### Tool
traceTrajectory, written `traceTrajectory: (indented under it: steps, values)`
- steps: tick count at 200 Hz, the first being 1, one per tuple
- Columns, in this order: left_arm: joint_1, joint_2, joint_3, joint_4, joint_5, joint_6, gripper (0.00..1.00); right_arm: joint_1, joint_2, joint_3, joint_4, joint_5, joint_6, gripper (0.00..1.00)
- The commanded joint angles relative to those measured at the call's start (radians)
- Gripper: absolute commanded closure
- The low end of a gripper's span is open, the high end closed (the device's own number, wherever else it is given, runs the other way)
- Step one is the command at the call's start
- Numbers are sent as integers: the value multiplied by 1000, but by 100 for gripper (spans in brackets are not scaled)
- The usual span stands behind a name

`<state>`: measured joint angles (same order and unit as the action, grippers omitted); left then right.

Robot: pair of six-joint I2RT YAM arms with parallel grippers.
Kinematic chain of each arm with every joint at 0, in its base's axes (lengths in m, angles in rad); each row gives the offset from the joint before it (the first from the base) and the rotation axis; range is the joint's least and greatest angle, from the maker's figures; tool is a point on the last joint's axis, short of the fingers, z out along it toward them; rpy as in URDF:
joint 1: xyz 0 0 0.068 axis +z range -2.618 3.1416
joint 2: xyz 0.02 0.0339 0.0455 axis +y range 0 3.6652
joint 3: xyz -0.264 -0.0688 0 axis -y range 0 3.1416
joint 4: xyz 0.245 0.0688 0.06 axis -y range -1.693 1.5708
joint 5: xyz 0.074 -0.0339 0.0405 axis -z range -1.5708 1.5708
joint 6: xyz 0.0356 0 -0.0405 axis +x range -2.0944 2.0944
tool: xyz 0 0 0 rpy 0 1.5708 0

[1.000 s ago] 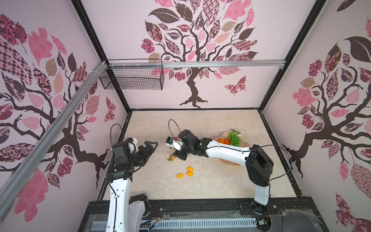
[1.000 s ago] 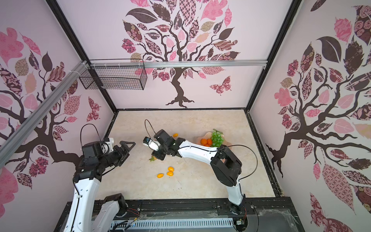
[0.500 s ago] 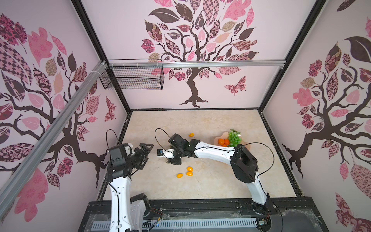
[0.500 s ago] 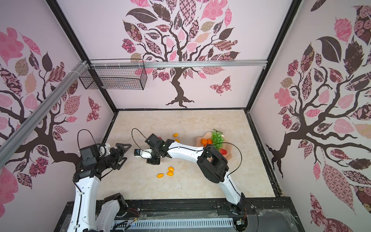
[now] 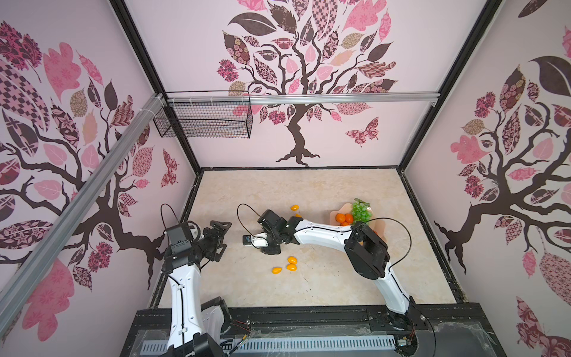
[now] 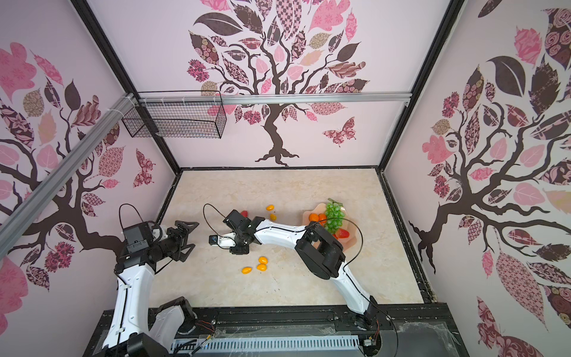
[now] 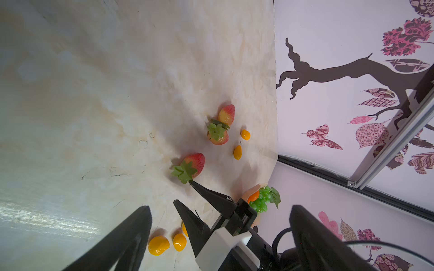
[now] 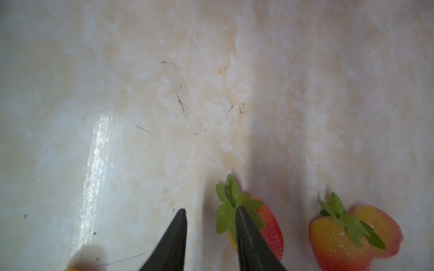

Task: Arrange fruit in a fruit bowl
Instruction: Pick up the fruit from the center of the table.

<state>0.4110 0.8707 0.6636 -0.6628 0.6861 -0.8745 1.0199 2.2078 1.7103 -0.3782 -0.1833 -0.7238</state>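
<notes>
Jaws of right gripper (image 8: 210, 208) ajar beside strawberry (image 8: 270, 226)

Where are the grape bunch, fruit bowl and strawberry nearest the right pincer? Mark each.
grape bunch (image 6: 335, 218), in a top view, cluster's middle
fruit bowl (image 6: 350, 244), in a top view, bare part near rim
strawberry (image 7: 196, 162), left wrist view, red body

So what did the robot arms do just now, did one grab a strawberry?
The right arm swung toward the left arm, uncovering more of the fruit bowl. The right gripper narrowed a little but grabbed nothing; one fingertip is at the leaves of a strawberry. The left gripper shifted slightly and stayed open. The three yellow ovals stayed put.
</notes>
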Motion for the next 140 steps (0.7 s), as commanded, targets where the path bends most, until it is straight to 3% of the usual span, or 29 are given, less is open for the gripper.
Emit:
traceTrajectory:
  steps: [1,140]
  values:
    - [6,-1,5,30,4,-6,4,8,58,36,15,19,-12,61]
    - [15,23,13,49,9,-17,3,29,158,163,-77,89,-76,64]
